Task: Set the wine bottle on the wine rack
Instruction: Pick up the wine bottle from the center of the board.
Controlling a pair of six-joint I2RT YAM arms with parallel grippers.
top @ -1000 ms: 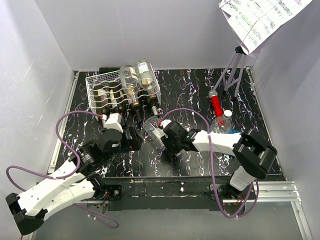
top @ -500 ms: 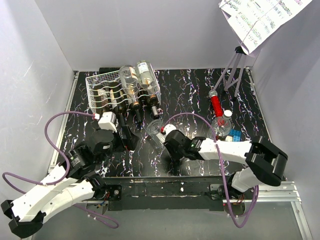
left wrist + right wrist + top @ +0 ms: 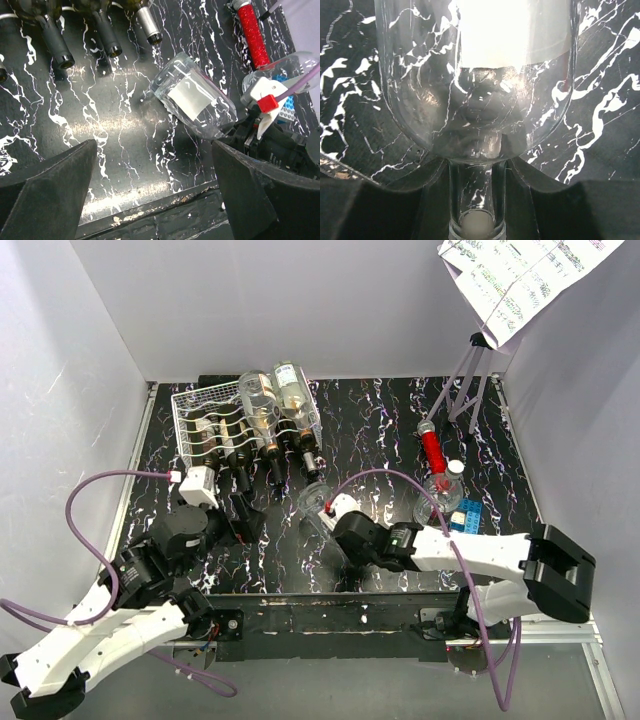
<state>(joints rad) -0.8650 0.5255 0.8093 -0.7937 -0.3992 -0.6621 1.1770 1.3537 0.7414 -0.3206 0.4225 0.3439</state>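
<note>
my right gripper (image 3: 477,180) pinches the wine bottle (image 3: 475,100) by its slick neck alone, so it may swivel loose before the wine rack (image 3: 192,400).

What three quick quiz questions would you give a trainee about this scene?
1. True or false: the left hand is open and empty.
2. The right hand grips the bottle by: A its neck, B its base, C its label.
3. Fill in: the gripped bottle is not yet on the ____.
Key: 1 true; 2 A; 3 rack.
</note>
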